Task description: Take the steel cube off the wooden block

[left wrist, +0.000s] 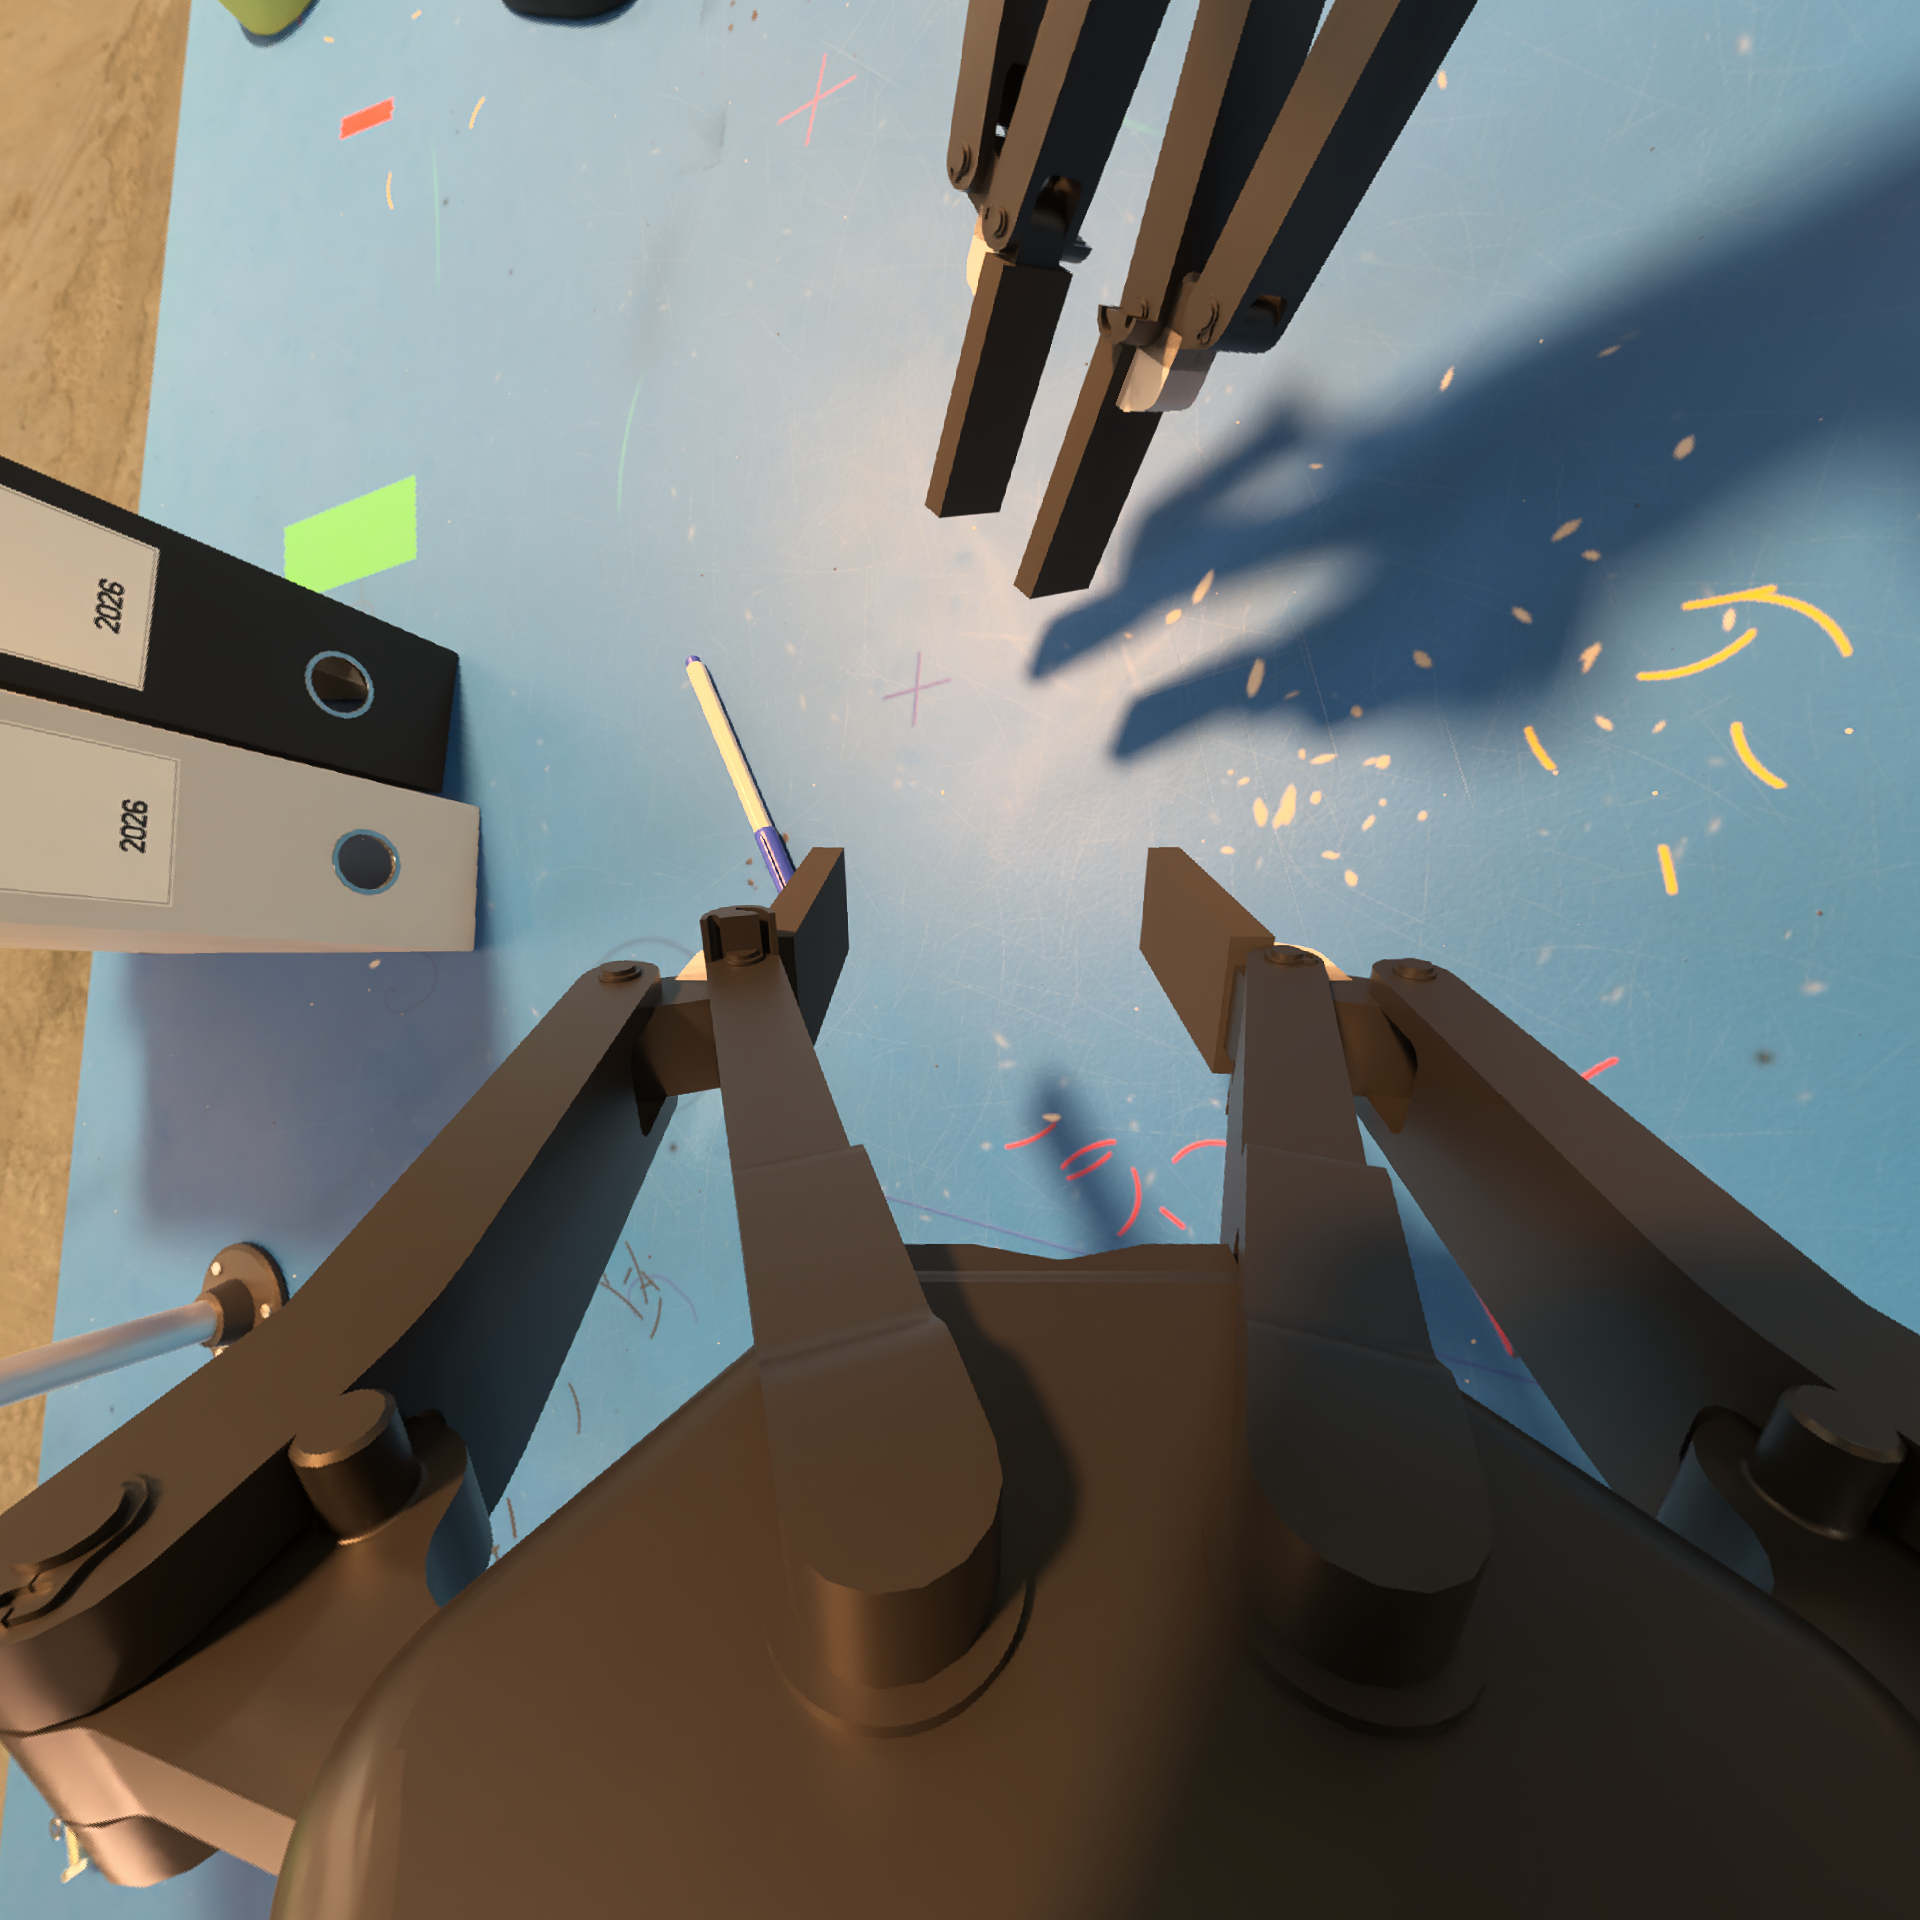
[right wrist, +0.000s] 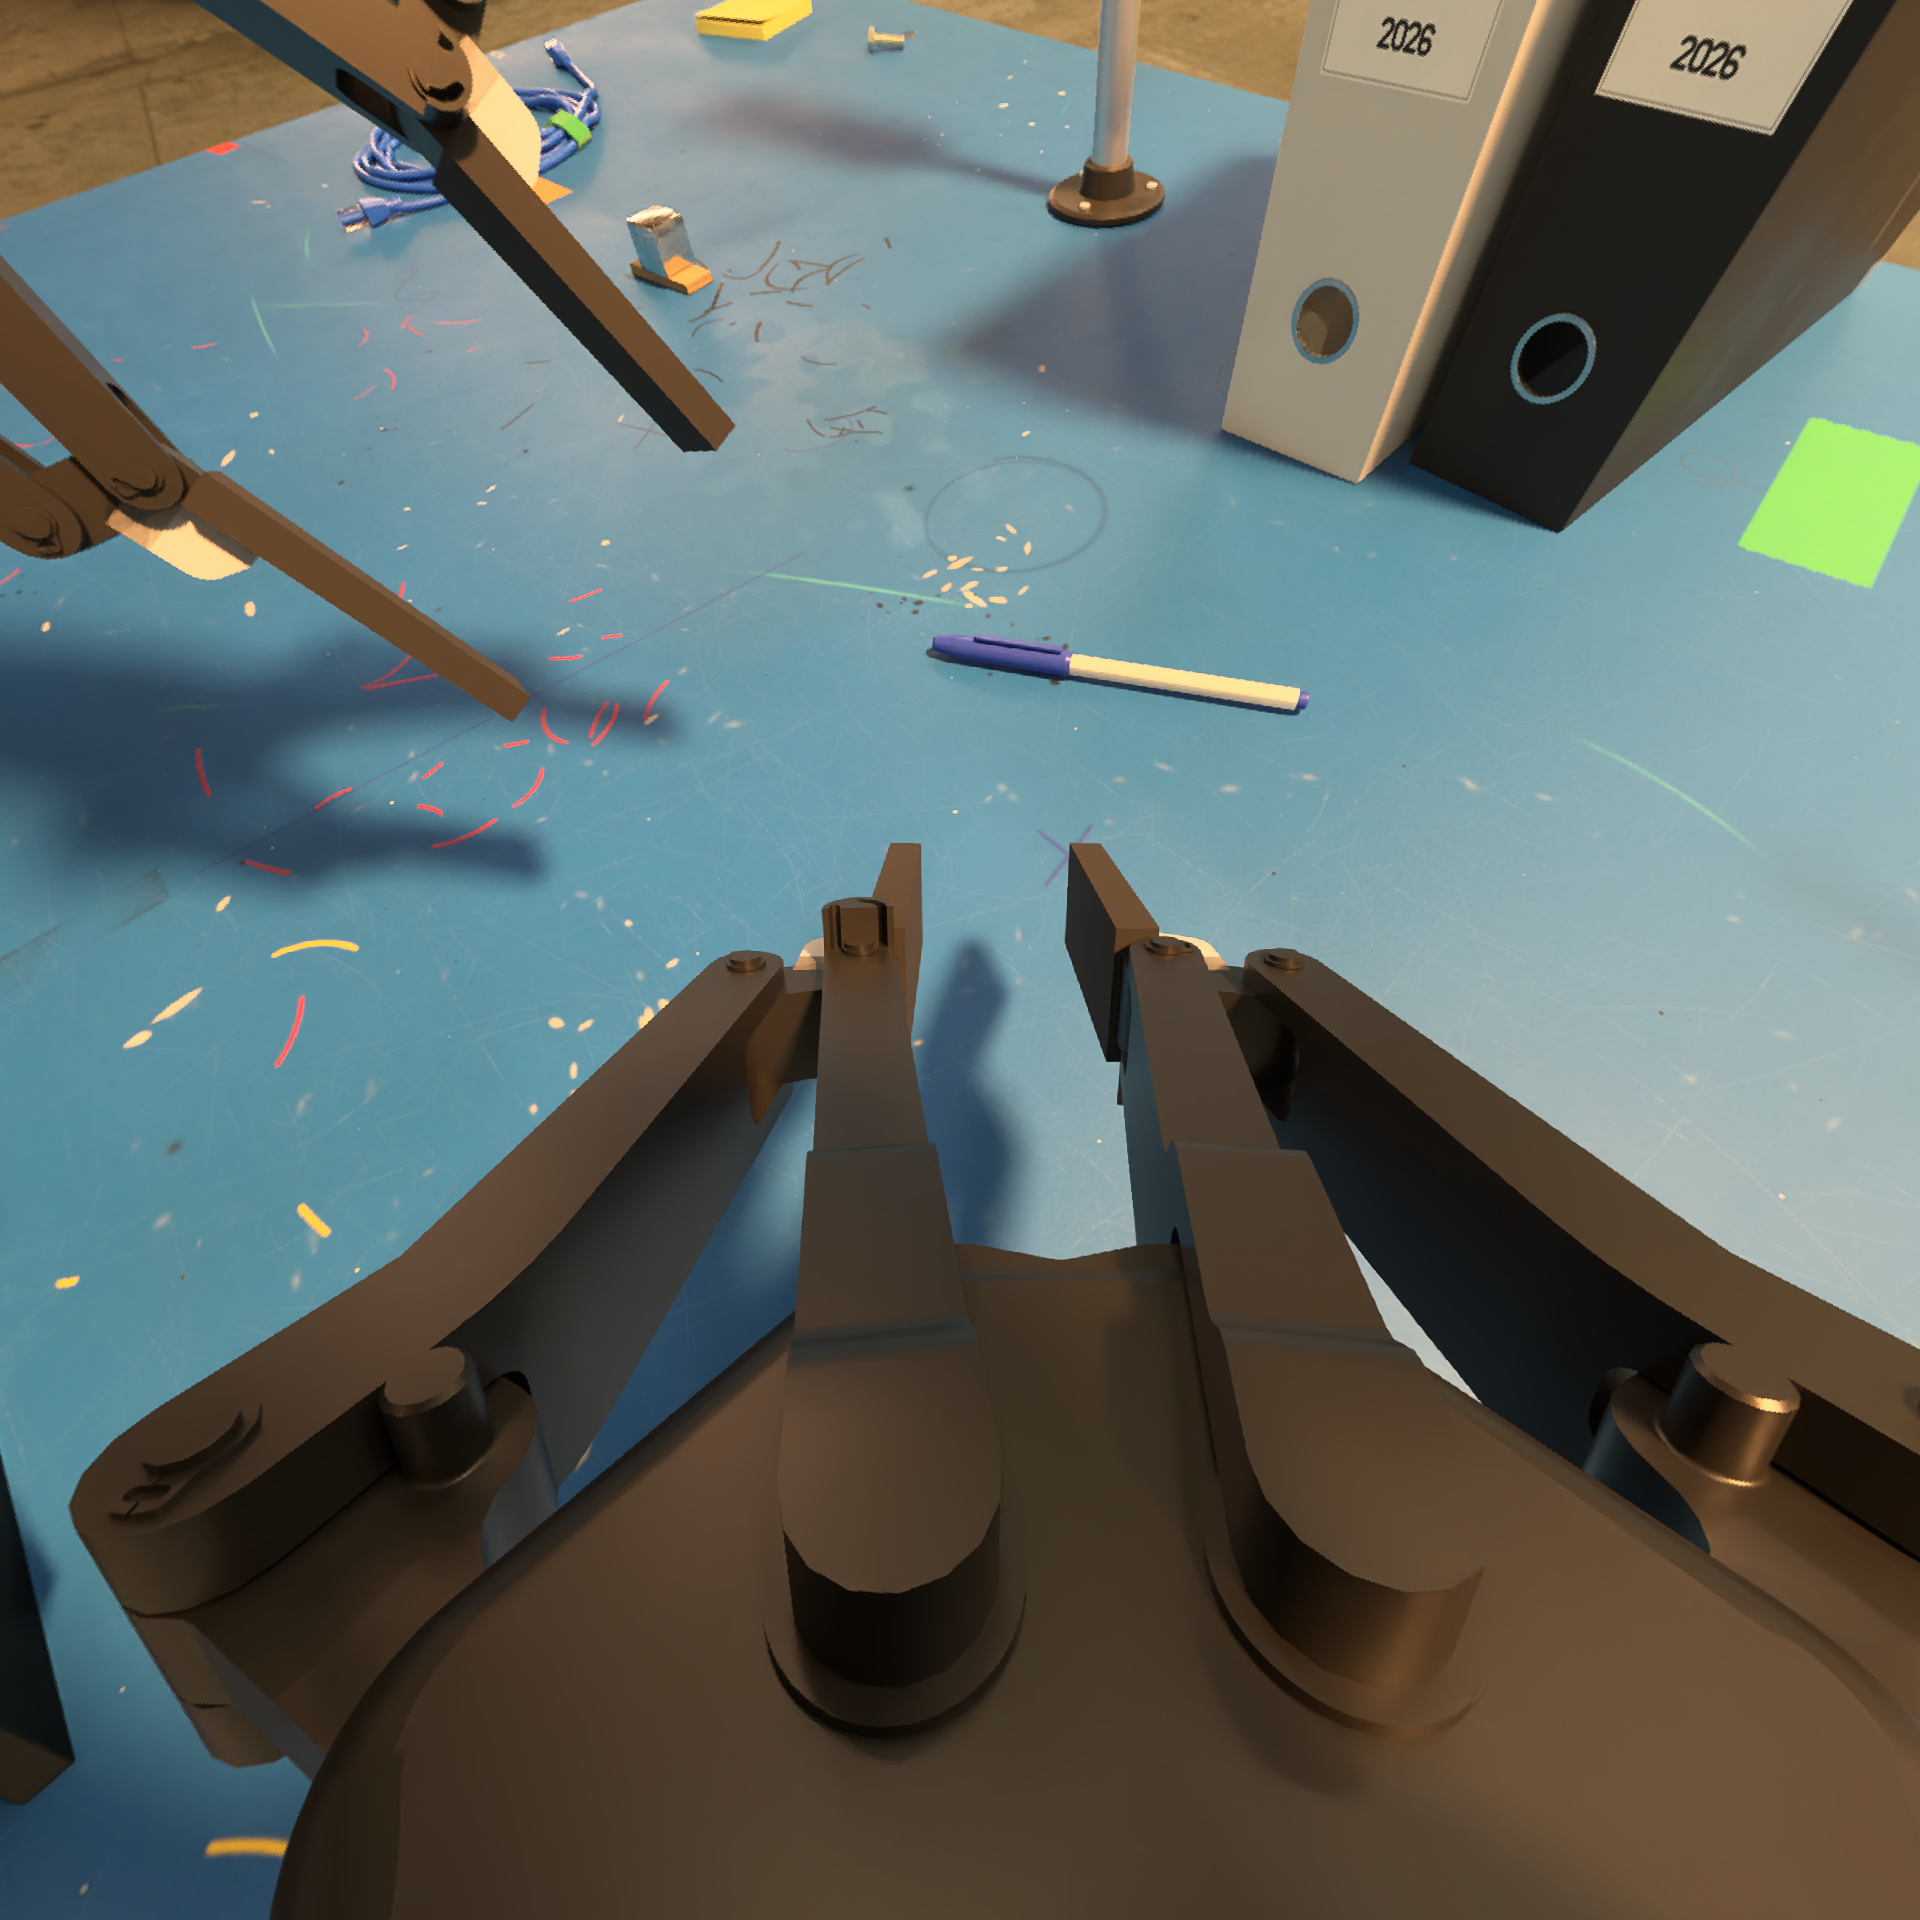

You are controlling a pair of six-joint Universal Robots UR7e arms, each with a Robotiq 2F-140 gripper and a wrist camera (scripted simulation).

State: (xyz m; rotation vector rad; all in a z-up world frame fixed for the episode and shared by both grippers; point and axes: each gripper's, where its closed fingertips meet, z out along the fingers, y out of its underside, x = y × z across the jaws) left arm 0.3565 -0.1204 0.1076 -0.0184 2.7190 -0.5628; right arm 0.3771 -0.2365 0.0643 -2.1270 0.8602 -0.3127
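Nothing of the task is judged to be done: the steel cube (right wrist: 657, 237) is seen sitting on the wooden block (right wrist: 675, 274), untouched, far ahead and to the left of the right gripper (right wrist: 992, 883) in the right wrist view. Neither is shown in the left wrist view.

The right gripper is held with its jaws at a narrow gap and nothing between them, above the blue table (right wrist: 1351, 914). The left gripper (left wrist: 995, 902) is spread wide and is empty too; its two long fingers are seen reaching in from the upper left of the right wrist view, one of them passing close beside the cube in the picture. The approach, the grasp and the lift are all left to do.

Just ahead of the right gripper a purple-capped marker (right wrist: 1117, 672) lies flat. Two binders, a grey binder (right wrist: 1351, 260) and a black binder (right wrist: 1621, 312), stand farther ahead to the right, with a green patch (right wrist: 1834, 504) beside them and a metal post (right wrist: 1110, 125) to their left. A coiled blue cable (right wrist: 478, 151) and a yellow pad (right wrist: 753, 18) lie beyond the cube. The left gripper's fingers are judged to be the main thing in the way.
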